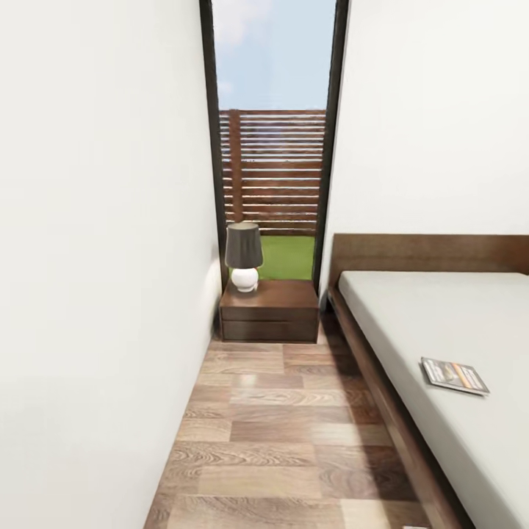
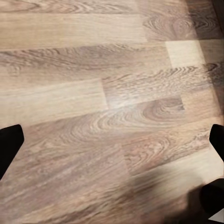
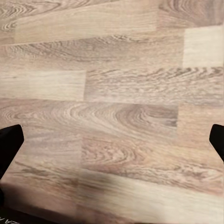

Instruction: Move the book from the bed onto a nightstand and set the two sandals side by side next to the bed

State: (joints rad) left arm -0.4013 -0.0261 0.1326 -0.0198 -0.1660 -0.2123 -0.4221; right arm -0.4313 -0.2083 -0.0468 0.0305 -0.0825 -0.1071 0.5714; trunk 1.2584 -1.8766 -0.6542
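Left wall (image 1: pixel 95 257): I am looking along a plain white wall running beside a narrow aisle.
Floor (image 1: pixel 279 441): wood planks are stretching ahead between wall and bed.
Nightstand (image 1: pixel 270 311): it is sitting at the aisle's far end, just beside the bed's head corner, below a tall black-framed window (image 1: pixel 273 147).
Lamp (image 1: pixel 244 257): it is standing upright on the nightstand's left part.
Bed (image 1: pixel 441 323): it is lying along my right, headboard against the far wall.
Book (image 1: pixel 454 375): it is lying flat on the mattress, near the aisle-side edge.
Left gripper (image 2: pixel 112 144): it is pointing down at bare planks; I am seeing its dark fingertips (image 2: pixel 9 142) spread wide, nothing between them.
Right gripper (image 3: pixel 112 142): it is pointing down likewise, fingertips (image 3: pixel 9 140) wide apart and holding nothing.
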